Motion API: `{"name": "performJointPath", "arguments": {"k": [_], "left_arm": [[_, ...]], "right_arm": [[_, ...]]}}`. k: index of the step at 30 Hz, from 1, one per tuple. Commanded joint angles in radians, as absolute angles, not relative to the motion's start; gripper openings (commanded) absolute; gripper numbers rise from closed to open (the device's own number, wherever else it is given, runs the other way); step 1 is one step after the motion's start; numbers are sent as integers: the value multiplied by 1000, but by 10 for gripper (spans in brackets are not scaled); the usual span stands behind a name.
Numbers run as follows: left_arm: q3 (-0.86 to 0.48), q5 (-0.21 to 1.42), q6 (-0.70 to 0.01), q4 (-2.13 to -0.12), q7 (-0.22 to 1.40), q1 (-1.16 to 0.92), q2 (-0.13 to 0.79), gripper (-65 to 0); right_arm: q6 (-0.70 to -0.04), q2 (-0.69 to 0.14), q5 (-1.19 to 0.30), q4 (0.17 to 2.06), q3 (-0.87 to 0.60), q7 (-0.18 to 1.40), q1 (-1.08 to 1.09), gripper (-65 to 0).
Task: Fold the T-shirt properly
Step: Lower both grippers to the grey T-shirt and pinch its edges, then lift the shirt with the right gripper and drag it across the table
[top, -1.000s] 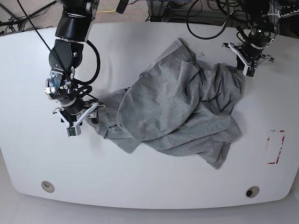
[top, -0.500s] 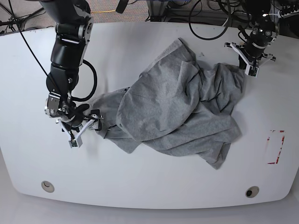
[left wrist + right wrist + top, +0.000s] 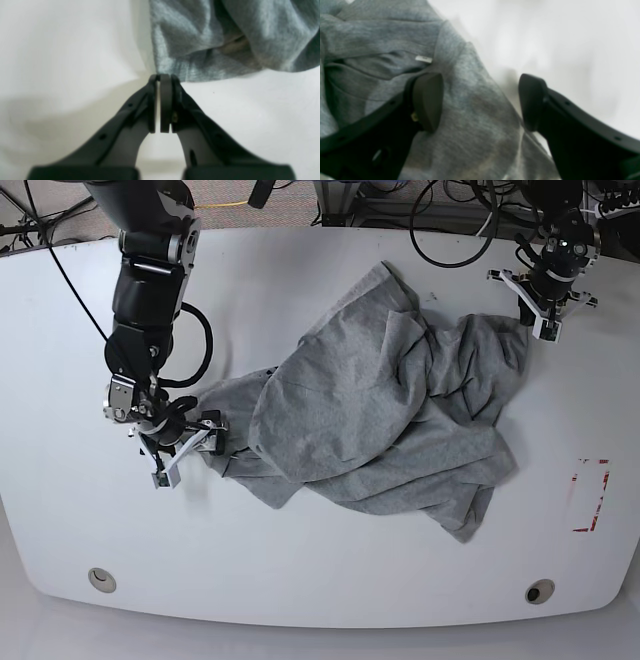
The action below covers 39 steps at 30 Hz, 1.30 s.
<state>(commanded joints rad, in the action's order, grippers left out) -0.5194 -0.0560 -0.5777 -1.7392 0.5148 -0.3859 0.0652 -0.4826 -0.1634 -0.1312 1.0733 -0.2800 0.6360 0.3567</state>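
Note:
The heather-grey T-shirt point(image 3: 380, 410) lies crumpled across the middle of the white table point(image 3: 60, 360); no lettering shows. My right gripper point(image 3: 188, 446) is at the shirt's left edge. In the right wrist view it point(image 3: 480, 102) is open, its fingers point(image 3: 427, 100) either side of a fold of the shirt point(image 3: 470, 117), near a small white label point(image 3: 423, 59). My left gripper point(image 3: 543, 322) is at the shirt's top right corner. In the left wrist view it point(image 3: 162, 76) is shut, its tips touching the shirt's hem point(image 3: 200, 72); no cloth shows between the pads.
Red tape marks point(image 3: 592, 495) sit near the table's right edge. Two round holes point(image 3: 100, 579) point(image 3: 540, 591) lie along the front. Black cables point(image 3: 450, 240) hang at the back edge.
My right gripper has moved down and then right, closer onto the shirt's left edge. My left gripper has shifted slightly right and up at the shirt's top right corner.

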Motion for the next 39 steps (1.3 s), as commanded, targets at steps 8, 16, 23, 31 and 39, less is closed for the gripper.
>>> {"name": "performJointPath", "arguments": {"k": [8,16,23,31,39], "left_arm": [[-519,-56,-578,-1739,515,-384,65,-650],[-519,-56,-585,-1816,516,-392,67,-650],[-532,-54,-698,-1946,639,-403,67,-650],[-659,-54,-698,-1997,777,-285,65,-650],[-657,-58,-698,-1991,990,-166,139,-644]], "right_arm": [[-483,-163,-130,1078,-280,638,355,-650],[-483,-163,-131,1316,-282,702,269,-650],[-483,-162,-133,1690,-280,863,150,-650],[-483,-173,-128,1822,-280,875,143,-650],[-483,-213,-133,1817,-278,875,213,-650]]}}
